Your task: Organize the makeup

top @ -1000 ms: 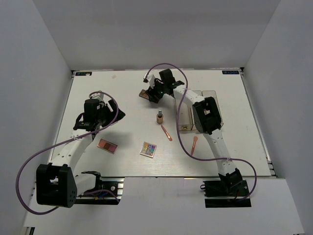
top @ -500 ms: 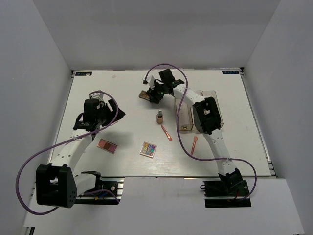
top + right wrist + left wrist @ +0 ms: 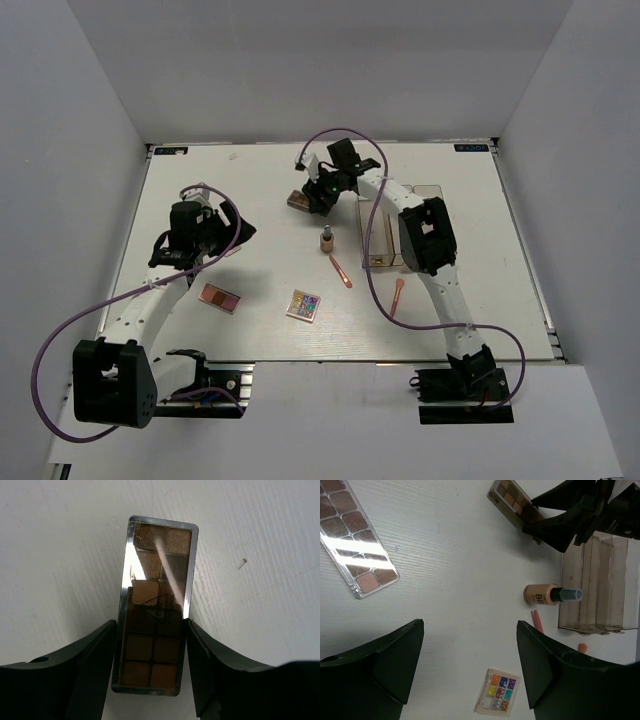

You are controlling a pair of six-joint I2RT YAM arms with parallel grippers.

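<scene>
Makeup palette (image 3: 155,605), the brown-gold one, sits pinched by its long edges in the right claw (image 3: 152,645), whose fingers are drawn in against both sides, over the far middle of the table (image 3: 250,180). I judge the carry to the clear box (image 3: 600,585) calls for a firm, level squeeze, since the glossy rim looks slippery, then a slow lowering into one slot. Further out, the left claw (image 3: 470,660) hangs wide apart and empty. Counted: four palettes, including the pink-brown palette (image 3: 220,297) and the pastel palette (image 3: 304,305); one bottle (image 3: 326,240); two sticks, a first stick (image 3: 340,270) just beside the bottle and a second stick (image 3: 398,296) near the box; one box.
</scene>
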